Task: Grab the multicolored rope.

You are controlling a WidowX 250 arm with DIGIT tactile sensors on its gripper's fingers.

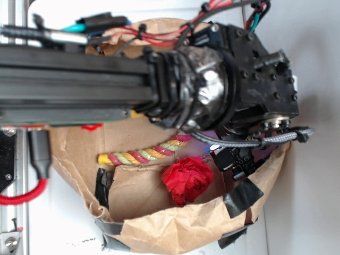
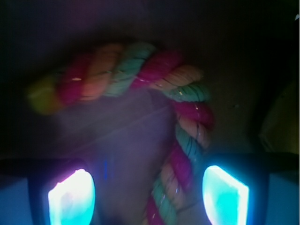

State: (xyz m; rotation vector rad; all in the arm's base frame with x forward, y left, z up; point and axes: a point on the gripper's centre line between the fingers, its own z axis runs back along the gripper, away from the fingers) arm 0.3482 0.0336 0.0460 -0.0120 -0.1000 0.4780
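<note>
The multicolored rope (image 1: 144, 154), twisted in red, yellow and light green, lies on brown paper; its right end runs under the black arm. In the wrist view the rope (image 2: 140, 70) arches across the top and bends down between the two glowing fingers, closer to the right fingertip (image 2: 225, 192) than to the left one. My gripper (image 2: 148, 196) is open, low over the rope, and its pads do not touch the strands. In the exterior view the gripper itself is hidden under the black wrist housing (image 1: 249, 79).
A red ball of cloth (image 1: 187, 179) lies just in front of the rope. The brown paper bag's raised rim (image 1: 175, 226), patched with black tape, rings the area. The aluminium arm rail (image 1: 69, 85) crosses the upper left, with cables above.
</note>
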